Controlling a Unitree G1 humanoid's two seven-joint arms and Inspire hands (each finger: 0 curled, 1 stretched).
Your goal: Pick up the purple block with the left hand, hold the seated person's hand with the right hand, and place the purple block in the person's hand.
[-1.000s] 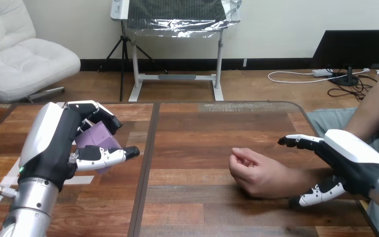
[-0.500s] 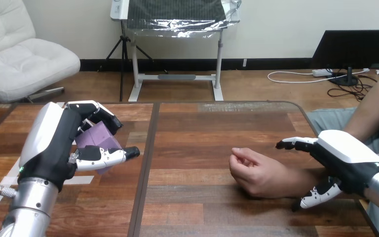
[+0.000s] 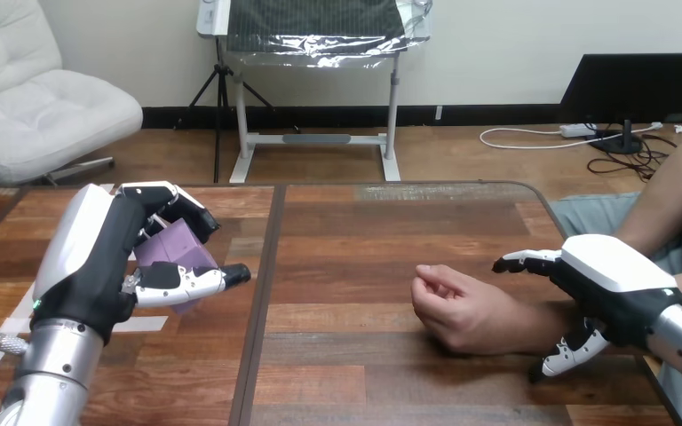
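The purple block (image 3: 176, 251) is off the table at the left, with my left hand (image 3: 98, 257) shut on it, fingers over its top and thumb under its front. The person's hand (image 3: 462, 311) rests on the table right of centre, loosely curled, with its forearm running off to the right. My right hand (image 3: 617, 288) is open and straddles the person's wrist. Its fingers (image 3: 524, 263) reach over the far side and its thumb (image 3: 571, 352) points down on the near side. I cannot tell whether it touches the wrist.
A dark seam (image 3: 262, 302) runs front to back through the wooden table (image 3: 355, 257). Strips of white tape (image 3: 142, 324) lie on the table under my left hand. The table's right edge (image 3: 555, 217) is close to the person.
My right hand has shifted a little left and down along the person's forearm, towards the wrist, and its thumb has dropped lower. The left hand and the block have not moved.
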